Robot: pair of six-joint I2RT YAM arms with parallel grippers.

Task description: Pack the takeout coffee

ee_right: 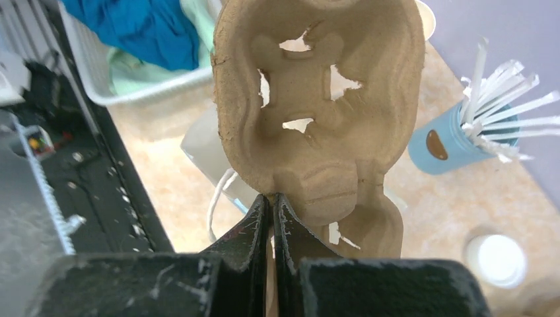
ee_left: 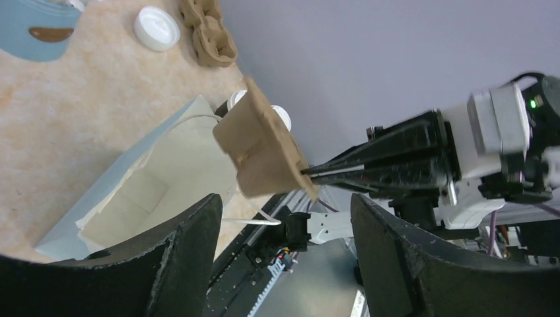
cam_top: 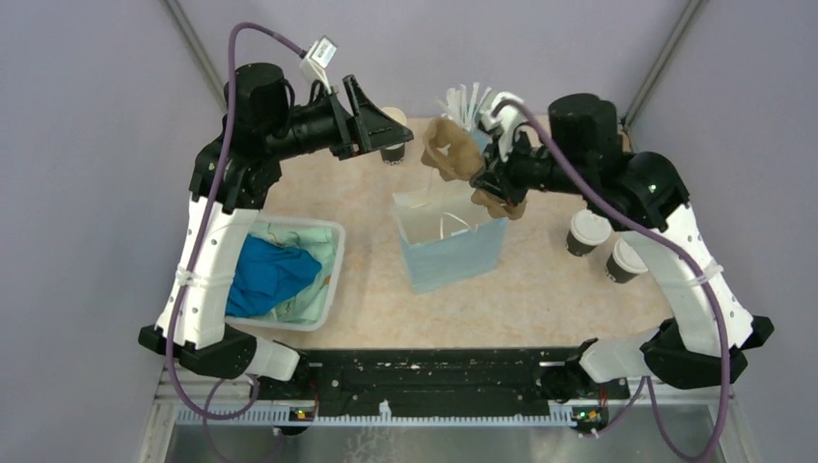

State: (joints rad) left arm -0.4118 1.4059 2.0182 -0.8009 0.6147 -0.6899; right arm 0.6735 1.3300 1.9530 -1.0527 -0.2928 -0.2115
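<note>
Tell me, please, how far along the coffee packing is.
Done: the blue bag stands open on the table. In hand: the right gripper is shut on the cardboard cup carrier, held above the bag; the left gripper is open and empty. Left: the lidded coffees stand on the table right of the bag, in neither carrier nor bag.

Beige table (cam_top: 540, 309) bearing, left to right: white basket (cam_top: 334, 275) of cloths, open light blue paper bag (cam_top: 453, 256), takeout coffee (cam_top: 588, 230) beside second lidded cup (cam_top: 627, 258); rearward, blue cup of sticks (ee_right: 442, 142).
</note>
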